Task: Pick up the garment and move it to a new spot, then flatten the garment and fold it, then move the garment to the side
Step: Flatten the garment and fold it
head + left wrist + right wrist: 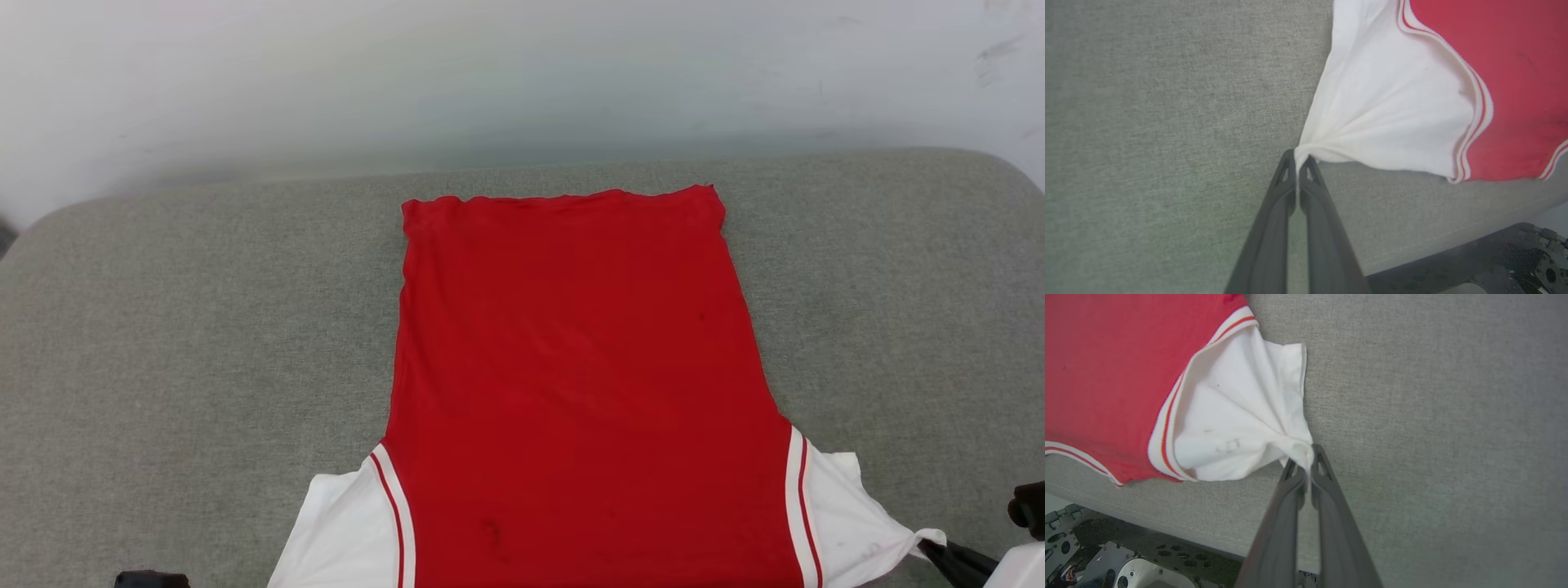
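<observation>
The garment [571, 367] is a red jersey lying flat on the grey cushion, plain red side up, hem toward the far edge, white sleeves with red-striped trim toward me. My left gripper [1298, 160] is shut on the tip of one white sleeve [1392, 110], pulling it into a taut fan. My right gripper [1306, 457] is shut on the tip of the other white sleeve [1237, 424], also bunched into a point; its dark fingers show at the head view's lower right [939, 551]. Letters and number are hidden.
The grey fabric cushion [188, 327] spreads wide on both sides of the jersey, its rounded far edge against a pale wall [490, 73]. The cushion's near edge [1167, 522] and the robot's dark base [1106, 559] lie just below the sleeves.
</observation>
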### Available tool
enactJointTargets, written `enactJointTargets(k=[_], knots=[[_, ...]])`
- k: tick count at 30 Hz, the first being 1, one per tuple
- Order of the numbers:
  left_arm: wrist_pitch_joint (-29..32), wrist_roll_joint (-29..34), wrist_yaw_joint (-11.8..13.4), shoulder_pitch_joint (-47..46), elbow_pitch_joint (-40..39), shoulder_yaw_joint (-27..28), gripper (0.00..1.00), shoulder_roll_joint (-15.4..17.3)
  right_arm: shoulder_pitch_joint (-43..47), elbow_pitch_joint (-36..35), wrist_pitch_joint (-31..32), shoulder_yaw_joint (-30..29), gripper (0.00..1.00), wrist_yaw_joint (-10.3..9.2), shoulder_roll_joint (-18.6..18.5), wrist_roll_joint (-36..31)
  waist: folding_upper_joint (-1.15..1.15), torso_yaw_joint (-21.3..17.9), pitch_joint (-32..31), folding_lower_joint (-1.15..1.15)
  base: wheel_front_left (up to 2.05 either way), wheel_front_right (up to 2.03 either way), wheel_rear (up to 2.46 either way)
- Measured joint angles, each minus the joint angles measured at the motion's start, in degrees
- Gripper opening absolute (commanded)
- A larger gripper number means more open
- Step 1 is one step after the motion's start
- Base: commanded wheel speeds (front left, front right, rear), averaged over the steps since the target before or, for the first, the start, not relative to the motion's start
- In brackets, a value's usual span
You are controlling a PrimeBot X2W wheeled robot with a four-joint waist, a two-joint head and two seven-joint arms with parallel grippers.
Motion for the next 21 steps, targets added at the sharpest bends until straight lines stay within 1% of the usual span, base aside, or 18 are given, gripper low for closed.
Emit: enactJointTargets(k=[2,3,4,9,12,16,19,21], knots=[[-0.24,-0.1,-0.07,-0.29,-0.22,0.1,0.0,-0.22,-0.09,-0.46,0.64,-0.65,0.0,0.0,0.45,0.04,0.0,0.08,0.59,0.0,0.0,0.0,0.0],[-0.25,-0.09,-0.09,-0.68,-0.43,0.15,0.0,-0.23,-0.24,-0.74,0.87,-1.05,0.33,0.0,0.67,0.24,0.0,0.15,0.94,0.0,0.0,0.0,0.0],[-0.25,-0.09,-0.21,-1.09,-0.86,0.16,0.0,-0.22,-0.47,-1.11,1.05,-1.43,1.0,-0.01,0.81,0.41,0.0,0.24,1.26,0.0,0.0,0.0,0.0],[-0.04,-0.59,-1.37,-2.42,-5.23,0.13,0.0,-0.51,-1.82,-4.13,4.69,-4.04,1.0,-0.03,0.85,3.53,0.0,1.26,2.89,0.0,0.0,0.0,0.0],[0.36,-0.43,-1.43,-2.99,-8.45,-0.19,0.0,-0.47,-4.25,-6.72,5.23,-6.87,1.0,-0.03,0.09,3.76,0.0,2.24,4.15,0.0,0.0,0.0,0.0],[1.99,0.16,-1.09,-3.0,-12.85,-0.91,0.0,0.24,-8.97,-8.36,7.62,-10.98,1.0,-0.03,0.56,3.16,0.0,3.65,6.52,0.01,0.0,0.0,0.0],[3.04,0.97,-0.85,-3.44,-16.19,-1.48,0.0,0.6,-15.79,-8.03,9.05,-14.39,1.0,-0.03,2.31,0.55,0.0,4.94,8.72,0.01,0.0,0.0,0.0],[3.46,1.32,-0.81,-4.59,-18.0,-1.83,0.0,0.36,-21.39,-6.75,10.01,-16.59,1.0,-0.04,4.89,-0.33,0.0,6.03,10.16,0.02,0.0,0.0,0.0]])
